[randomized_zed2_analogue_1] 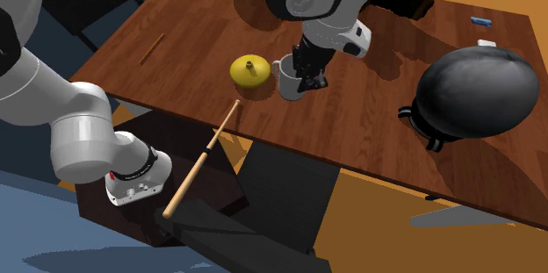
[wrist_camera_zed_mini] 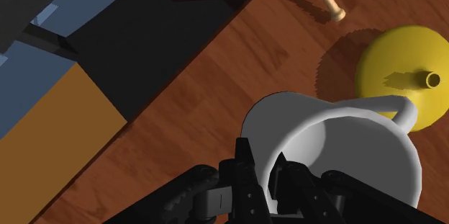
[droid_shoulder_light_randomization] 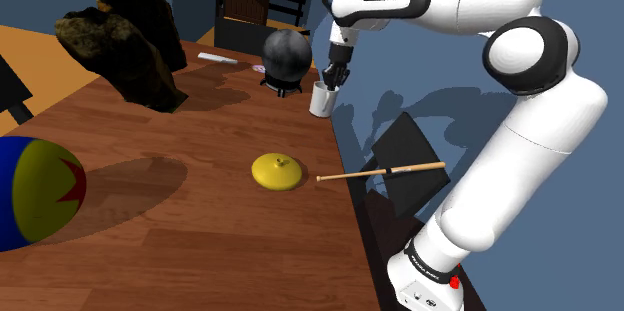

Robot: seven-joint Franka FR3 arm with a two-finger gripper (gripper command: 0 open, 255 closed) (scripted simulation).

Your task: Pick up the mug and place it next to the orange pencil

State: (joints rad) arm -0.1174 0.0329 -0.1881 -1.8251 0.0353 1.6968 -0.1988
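- Pinching the mug (wrist_camera_zed_mini: 338,143) by its wall with the claw (wrist_camera_zed_mini: 265,176), one finger inside, one outside. Guessing a rim grab because the handle sticks out toward the yellow lid-thing (wrist_camera_zed_mini: 403,71).
- Parked close to the desk (droid_shoulder_light_randomization: 200,209) edge on the arm's (droid_shoulder_light_randomization: 530,139) side, near the dark round pot (droid_shoulder_light_randomization: 287,56). Can't tell whether it's off the wood yet.
- Looks like the orange pencil (randomized_zed2_analogue_1: 154,47) lies well apart, near the desk corner at the second exterior view's left.
- Plenty of bare wood around that pencil for a landing.
- Worth minding the yellow thing and the wooden bat (droid_shoulder_light_randomization: 380,171) overhanging the edge along the way.
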